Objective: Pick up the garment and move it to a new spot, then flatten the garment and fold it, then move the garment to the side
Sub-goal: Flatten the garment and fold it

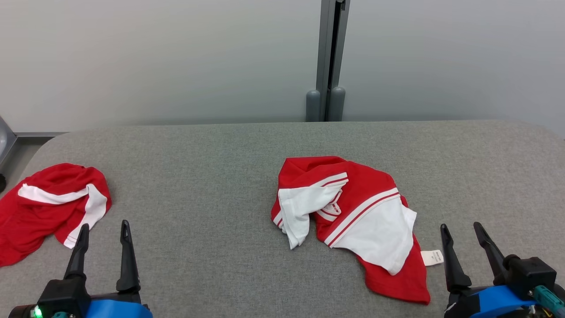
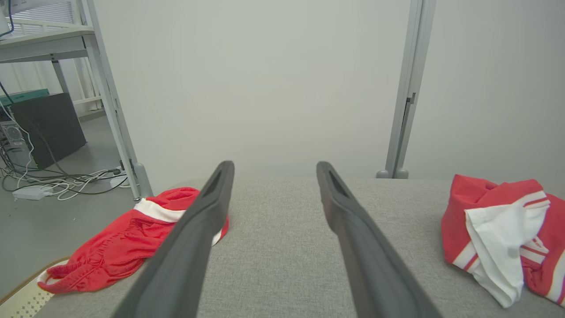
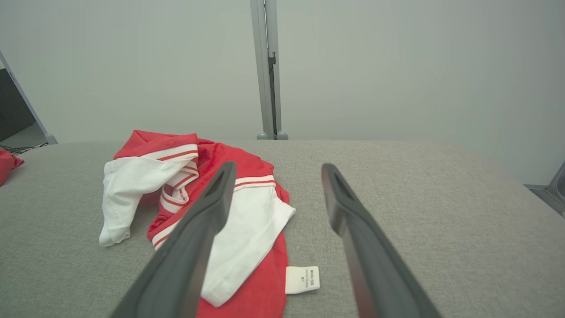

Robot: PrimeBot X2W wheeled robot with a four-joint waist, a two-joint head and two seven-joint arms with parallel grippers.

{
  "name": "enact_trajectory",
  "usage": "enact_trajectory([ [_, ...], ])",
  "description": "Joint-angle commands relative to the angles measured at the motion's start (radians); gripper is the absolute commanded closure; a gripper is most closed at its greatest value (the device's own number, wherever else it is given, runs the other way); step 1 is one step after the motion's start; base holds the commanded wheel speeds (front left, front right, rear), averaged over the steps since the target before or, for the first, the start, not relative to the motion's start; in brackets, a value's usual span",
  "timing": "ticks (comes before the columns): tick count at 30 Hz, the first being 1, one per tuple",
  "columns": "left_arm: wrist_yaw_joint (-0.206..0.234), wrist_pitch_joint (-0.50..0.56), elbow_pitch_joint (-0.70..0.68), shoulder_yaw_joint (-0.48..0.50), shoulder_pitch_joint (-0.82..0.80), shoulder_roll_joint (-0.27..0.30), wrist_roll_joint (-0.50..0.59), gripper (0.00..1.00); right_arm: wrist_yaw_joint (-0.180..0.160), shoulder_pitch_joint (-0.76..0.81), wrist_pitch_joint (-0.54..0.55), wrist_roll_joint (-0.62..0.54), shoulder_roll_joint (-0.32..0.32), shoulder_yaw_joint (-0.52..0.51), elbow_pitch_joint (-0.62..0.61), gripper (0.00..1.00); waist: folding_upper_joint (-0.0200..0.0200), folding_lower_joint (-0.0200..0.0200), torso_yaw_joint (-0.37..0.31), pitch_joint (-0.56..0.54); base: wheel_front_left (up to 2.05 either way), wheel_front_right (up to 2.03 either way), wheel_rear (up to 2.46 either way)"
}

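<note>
**Ana:** Both claws sit lowest in the head view, the left claw (image 1: 104,224) at lower left and the right claw (image 1: 460,225) at lower right, with their fingers pointing up the picture.

**Ben:** Holding anything?

**Ana:** No. Each has its two dark fingers spread wide, and nothing is gripped between them.

**Ben:** And the garment?

**Ana:** The garment (image 1: 357,207), red with white panels and stripes, lies crumpled near the middle of the grey worktop (image 1: 212,176). It is just left of the right claw and apart from it. A white label (image 1: 431,257) sticks out at its near right edge, close to that claw.

**Ben:** Anything else?

**Ana:** A second red-and-white piece (image 1: 48,207) lies bunched at the worktop's left edge, right by the left claw's outer fingertip. They do not touch. Behind is a pale wall (image 1: 154,57) with a grey post (image 1: 329,57).
</note>
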Motion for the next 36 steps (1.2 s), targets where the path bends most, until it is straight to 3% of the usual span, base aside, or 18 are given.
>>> enact_trajectory([
  [1,0.004,-0.004,0.002,0.005,0.002,0.006,-0.004,0.00,0.000,0.008,-0.005,0.008,0.000,0.002,0.004,0.00,0.0000,-0.0001,-0.001,-0.001,0.00,0.00,0.00],
  [9,0.000,-0.003,0.007,-0.017,-0.011,0.006,-0.002,0.00,0.000,0.002,-0.003,0.008,0.000,0.003,0.005,0.00,0.0000,-0.0001,-0.007,0.001,0.00,0.00,0.00],
  [16,-0.086,0.017,0.075,-0.159,-0.154,-0.038,0.038,0.00,0.000,-0.023,-0.005,0.012,-0.001,0.022,0.007,0.00,0.0000,-0.0001,-0.040,0.033,0.00,0.00,0.00],
  [24,-0.207,0.023,0.319,-0.336,-0.418,-0.132,0.081,0.00,0.000,-0.078,-0.020,0.021,-0.006,0.025,0.016,0.00,0.0000,-0.0001,-0.137,0.128,0.00,0.00,0.00],
  [36,-0.249,0.029,0.728,-0.496,-0.620,-0.178,0.094,0.00,0.000,-0.147,-0.072,0.047,-0.004,0.021,0.072,0.00,0.0000,-0.0001,-0.259,0.242,0.00,0.00,0.00],
])
